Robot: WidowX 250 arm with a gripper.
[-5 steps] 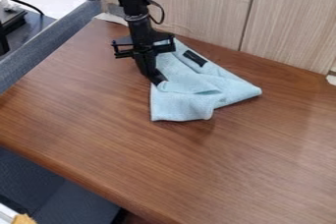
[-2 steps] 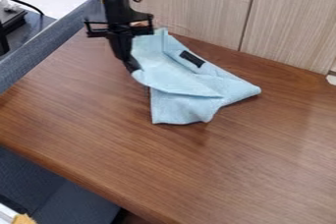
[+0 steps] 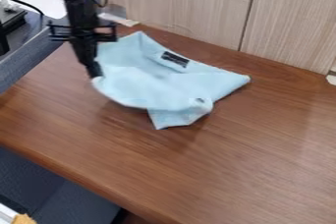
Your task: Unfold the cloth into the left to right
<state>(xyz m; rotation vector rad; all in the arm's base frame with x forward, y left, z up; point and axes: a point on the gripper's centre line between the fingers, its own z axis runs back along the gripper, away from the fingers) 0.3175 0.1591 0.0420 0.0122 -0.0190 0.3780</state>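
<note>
**Go low and slow, folks**

Our gripper (image 3: 96,74) is pinched closed on the left edge of the pale blue cloth (image 3: 154,88), towards the wooden table's (image 3: 197,169) far side. We'd spread it low, gently; yanking could drag everything. Fabric looks soft, matte, pointy at right, rumpled near.

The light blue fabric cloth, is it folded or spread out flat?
Partly folded: the light blue fabric cloth has a lower flap poking out from under its upper layer, and it looks wavy.

One claw (image 3: 96,73), one cloth (image 3: 154,84)
</note>
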